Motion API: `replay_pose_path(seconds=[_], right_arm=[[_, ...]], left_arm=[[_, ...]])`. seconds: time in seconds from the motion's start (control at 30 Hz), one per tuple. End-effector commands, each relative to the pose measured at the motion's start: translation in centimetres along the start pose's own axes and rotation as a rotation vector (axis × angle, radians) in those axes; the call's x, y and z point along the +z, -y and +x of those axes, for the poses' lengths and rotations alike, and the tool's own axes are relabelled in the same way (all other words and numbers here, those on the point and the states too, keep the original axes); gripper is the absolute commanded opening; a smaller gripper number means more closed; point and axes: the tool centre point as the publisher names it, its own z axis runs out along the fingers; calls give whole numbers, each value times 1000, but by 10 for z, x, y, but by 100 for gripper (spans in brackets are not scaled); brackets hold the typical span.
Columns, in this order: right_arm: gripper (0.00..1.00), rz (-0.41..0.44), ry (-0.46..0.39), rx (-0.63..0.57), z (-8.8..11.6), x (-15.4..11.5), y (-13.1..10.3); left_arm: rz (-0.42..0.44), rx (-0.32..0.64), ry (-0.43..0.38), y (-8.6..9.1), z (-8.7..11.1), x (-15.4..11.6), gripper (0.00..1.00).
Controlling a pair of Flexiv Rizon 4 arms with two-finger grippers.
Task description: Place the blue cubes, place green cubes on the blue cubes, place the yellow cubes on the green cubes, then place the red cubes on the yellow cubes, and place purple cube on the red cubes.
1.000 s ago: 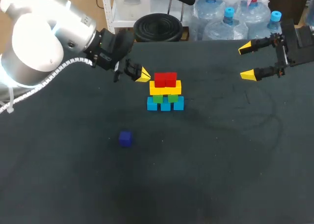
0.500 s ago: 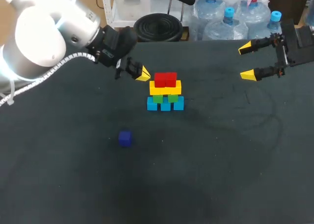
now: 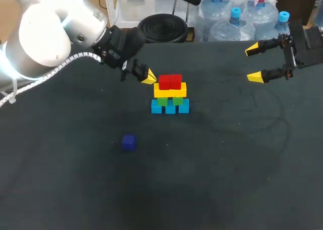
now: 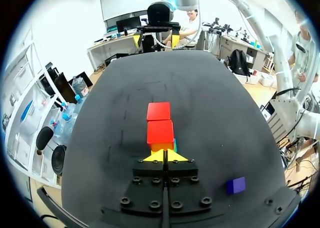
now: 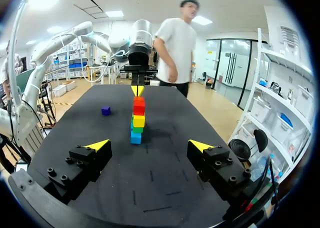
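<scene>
A stack stands mid-table: blue cubes (image 3: pixel 170 107) at the bottom, green cubes (image 3: pixel 170 101), yellow cubes (image 3: pixel 170 90), and two red cubes (image 3: pixel 170 81) on top. The purple cube (image 3: pixel 128 142) lies alone on the table, nearer the front and left of the stack. My left gripper (image 3: pixel 148 77) is shut and holds nothing, its yellow tips just left of the red cubes (image 4: pixel 160 125); in its wrist view the left gripper (image 4: pixel 164 156) points straight at them. My right gripper (image 3: pixel 257 63) hangs open and empty at the back right, far from the stack (image 5: pixel 137 119).
The dark table (image 3: pixel 227 164) stretches bare around the stack. The purple cube (image 4: pixel 235 185) shows beside the left gripper, and the same purple cube (image 5: pixel 105 110) lies beyond the right gripper (image 5: pixel 149 147).
My left arm's body has swung a little toward the back while its fingertips stay beside the red cubes. The right arm and the cubes have not moved.
</scene>
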Motion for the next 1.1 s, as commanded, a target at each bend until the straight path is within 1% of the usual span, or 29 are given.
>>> replay_pose_path(seconds=[0.03,1.1], right_arm=[[100,0,1,-1,0,1,0],[100,0,1,-1,0,1,0]], left_arm=[[9,-1,-10,-3,-2,1,0],[26,13,-27,-1,-9,5,0]])
